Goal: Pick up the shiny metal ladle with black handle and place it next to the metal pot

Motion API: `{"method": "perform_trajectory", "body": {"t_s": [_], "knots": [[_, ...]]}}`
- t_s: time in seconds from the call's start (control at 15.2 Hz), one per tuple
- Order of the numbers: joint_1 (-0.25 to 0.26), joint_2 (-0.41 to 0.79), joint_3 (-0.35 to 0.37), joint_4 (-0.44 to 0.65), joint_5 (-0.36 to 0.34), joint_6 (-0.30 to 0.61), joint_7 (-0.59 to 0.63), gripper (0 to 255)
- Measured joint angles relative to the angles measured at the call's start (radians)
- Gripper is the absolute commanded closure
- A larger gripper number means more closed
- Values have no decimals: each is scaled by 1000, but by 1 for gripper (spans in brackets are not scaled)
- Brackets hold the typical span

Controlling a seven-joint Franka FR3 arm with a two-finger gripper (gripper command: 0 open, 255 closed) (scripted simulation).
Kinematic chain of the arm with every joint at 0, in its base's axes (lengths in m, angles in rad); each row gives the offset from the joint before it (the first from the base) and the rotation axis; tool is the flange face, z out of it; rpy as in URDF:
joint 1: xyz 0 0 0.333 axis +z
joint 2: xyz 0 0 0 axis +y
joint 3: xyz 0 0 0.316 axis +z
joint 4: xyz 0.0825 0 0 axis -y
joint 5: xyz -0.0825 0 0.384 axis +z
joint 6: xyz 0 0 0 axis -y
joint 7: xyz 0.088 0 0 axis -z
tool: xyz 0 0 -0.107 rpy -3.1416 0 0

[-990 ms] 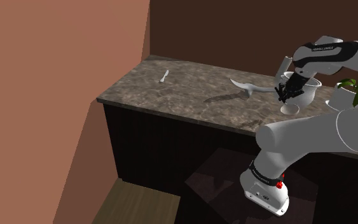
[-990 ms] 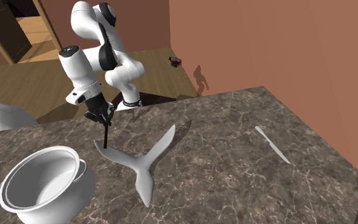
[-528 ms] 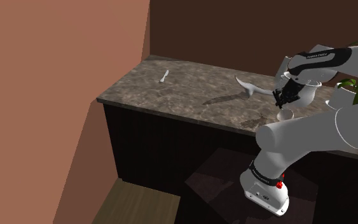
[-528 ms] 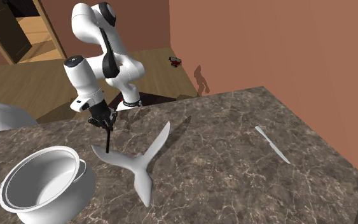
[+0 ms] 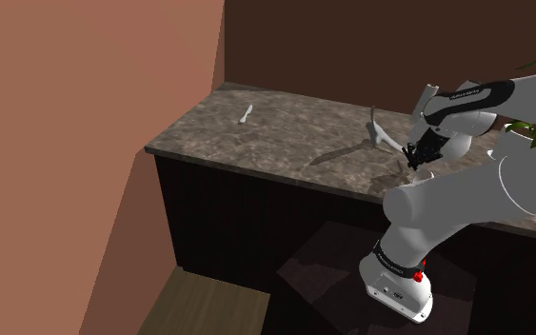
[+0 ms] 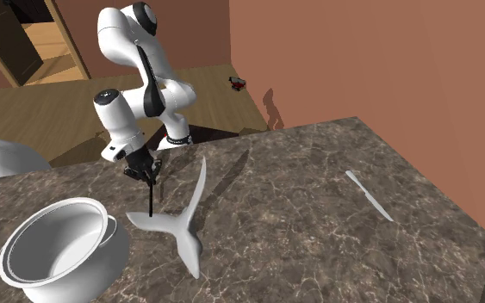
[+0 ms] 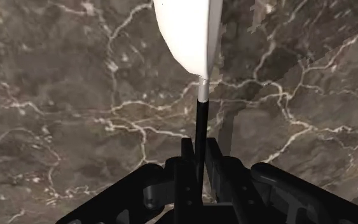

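the all-black two-finger gripper (image 6: 146, 170) sits left of centre in the second exterior view, pointing down at the dark, white-veined marble countertop (image 6: 301, 215). in the shoulder view it is at the right of the frame (image 5: 416, 155). its jaws are drawn almost together and clamp the end of the thin black handle of the ladle (image 6: 178, 229), whose scoop end is drawn plain white with long curved fins. in the wrist view the black stem runs from between the fingers (image 7: 185, 172) out to the white scoop. the ladle hangs under the gripper, low and left of centre in the second exterior view. it is just beside the round white pot (image 6: 59, 250) in the lower left corner and apart from it. whether its lowest tip rests on the stone cannot be told. a small white knife (image 6: 369, 195) lies well apart at the right of that view.
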Motion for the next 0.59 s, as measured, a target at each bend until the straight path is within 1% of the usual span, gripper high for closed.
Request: {"method": "perform_trajectory", "body": {"t_s": [0.4, 0.46, 0.59], "knots": [[2, 7, -6, -4, -1, 18, -3, 255], [2, 8, -7, -4, 0, 18, -4, 0], [1, 10, -9, -7, -1, 18, -5, 0]]}}
